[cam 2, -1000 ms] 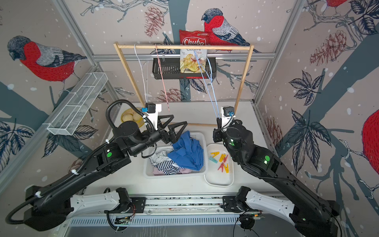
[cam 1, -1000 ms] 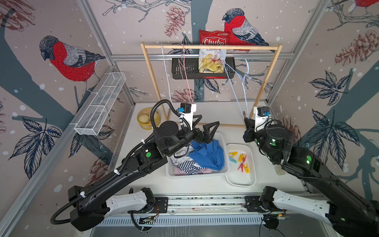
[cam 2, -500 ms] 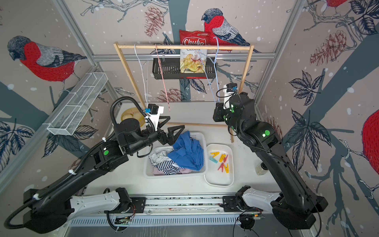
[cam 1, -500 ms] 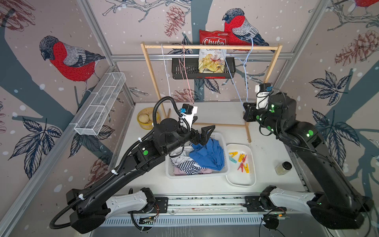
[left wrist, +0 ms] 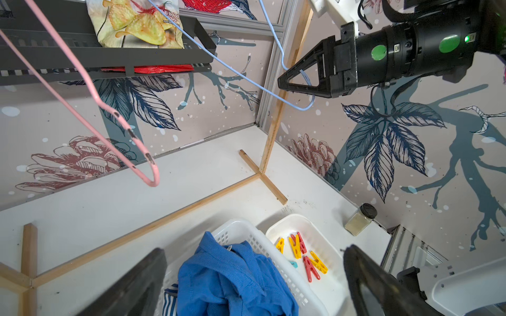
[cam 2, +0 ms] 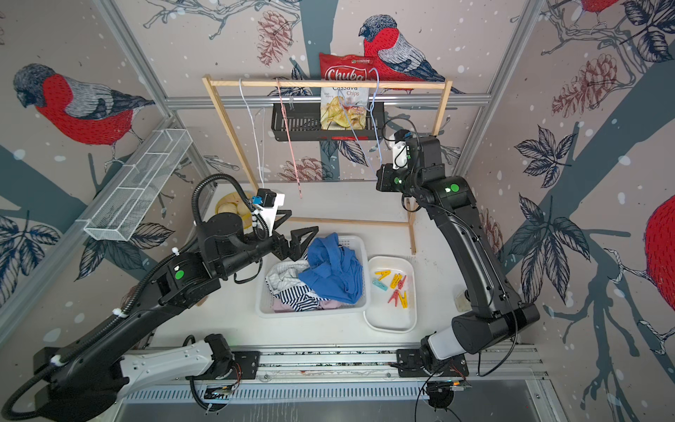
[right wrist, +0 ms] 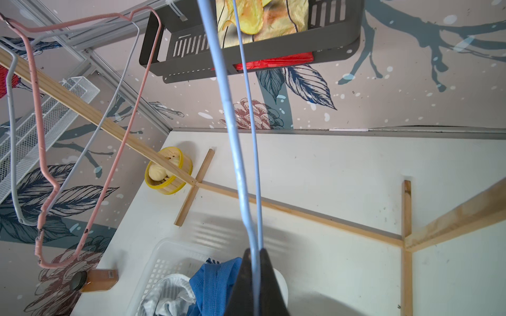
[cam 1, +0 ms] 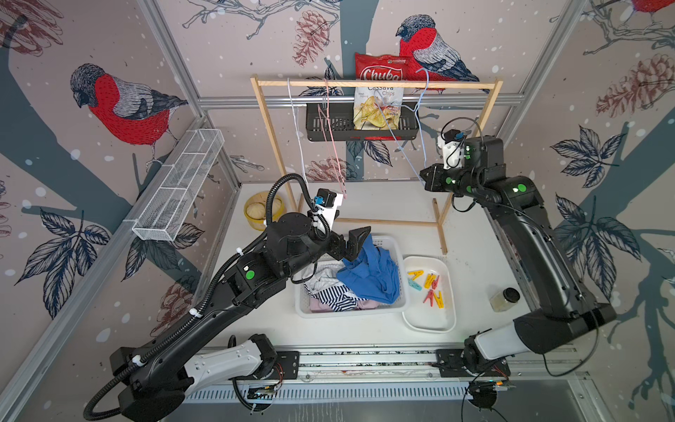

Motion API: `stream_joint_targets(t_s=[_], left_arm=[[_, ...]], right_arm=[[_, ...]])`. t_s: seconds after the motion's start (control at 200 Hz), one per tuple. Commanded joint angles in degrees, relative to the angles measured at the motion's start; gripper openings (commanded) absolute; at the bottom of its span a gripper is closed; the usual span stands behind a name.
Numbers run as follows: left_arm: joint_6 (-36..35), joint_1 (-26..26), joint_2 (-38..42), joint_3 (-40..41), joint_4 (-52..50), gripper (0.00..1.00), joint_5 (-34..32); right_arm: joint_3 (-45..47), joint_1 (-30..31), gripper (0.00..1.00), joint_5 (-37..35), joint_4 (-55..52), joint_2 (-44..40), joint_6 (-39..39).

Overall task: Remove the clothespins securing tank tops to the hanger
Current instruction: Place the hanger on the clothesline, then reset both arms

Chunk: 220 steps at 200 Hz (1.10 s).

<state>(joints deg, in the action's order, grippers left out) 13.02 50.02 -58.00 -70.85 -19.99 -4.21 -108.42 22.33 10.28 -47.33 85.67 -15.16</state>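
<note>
Several yellow, red and teal clothespins (cam 1: 428, 286) (cam 2: 393, 286) (left wrist: 302, 255) lie loose in a white tray (cam 1: 431, 321). The tank tops sit heaped in a white basket (cam 1: 396, 308): the blue one (cam 1: 369, 277) (left wrist: 227, 281) on top, the striped one (cam 1: 334, 294) and the pink one (cam 1: 321, 306) beneath. My left gripper (cam 1: 352, 237) (cam 2: 297, 226) (left wrist: 253, 257) is open high above the basket, holding nothing. My right gripper (cam 1: 423, 177) (cam 2: 380, 179) (right wrist: 256, 255) is raised at the rack's right end and shut on the lower corner of a bare light-blue wire hanger (cam 1: 420, 139) (right wrist: 232, 136).
The wooden rack (cam 1: 376, 83) also carries a bare pink hanger (cam 1: 330, 146) and a bare pale hanger (cam 1: 297, 146). A black wall basket (cam 1: 317, 126) with a chips bag hangs behind it. A bamboo steamer (cam 1: 261, 213) stands back left, a small jar (cam 1: 506, 299) right of the tray.
My right arm has swung back, carrying the blue hanger to the rack's right end. My left gripper has sunk slightly toward the basket, still open.
</note>
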Motion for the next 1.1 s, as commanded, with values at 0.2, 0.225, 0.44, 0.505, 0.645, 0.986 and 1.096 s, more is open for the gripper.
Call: stream_joint_targets(t_s=[0.2, 0.225, 0.44, 0.505, 0.645, 0.986, 1.096], left_arm=[[-1.8, -0.7, 0.1, 0.6, -0.3, 0.99, -0.8], [-1.7, -0.7, 0.0, 0.5, -0.4, 0.99, -0.9], [-1.2, -0.7, 0.1, 0.5, 0.0, 0.99, -1.8], [-1.0, -0.8, 0.3, 0.6, 0.0, 0.99, -2.5], [-0.6, -0.8, 3.3, 4.1, 3.4, 0.99, -4.1], [-4.6, -0.8, 26.5, 36.9, 33.3, 0.99, -15.6], [-6.9, -0.8, 31.4, 46.7, 40.3, 0.99, -20.7]], right_arm=[[2.8, -0.7, 0.00, 4.1, 2.1, -0.3, 0.6], [3.5, -0.7, 0.00, 4.0, 2.4, -0.8, 0.5], [10.9, -1.0, 0.77, 4.3, 6.6, -8.1, 1.8], [14.0, -1.1, 0.84, 4.2, 9.3, -12.2, 2.5], [23.8, -1.6, 0.98, 0.3, 19.3, -24.5, 2.6], [50.1, -2.3, 1.00, -20.3, 37.2, -48.6, -1.4], [63.2, -2.3, 1.00, -25.7, 44.3, -56.1, -3.1]])
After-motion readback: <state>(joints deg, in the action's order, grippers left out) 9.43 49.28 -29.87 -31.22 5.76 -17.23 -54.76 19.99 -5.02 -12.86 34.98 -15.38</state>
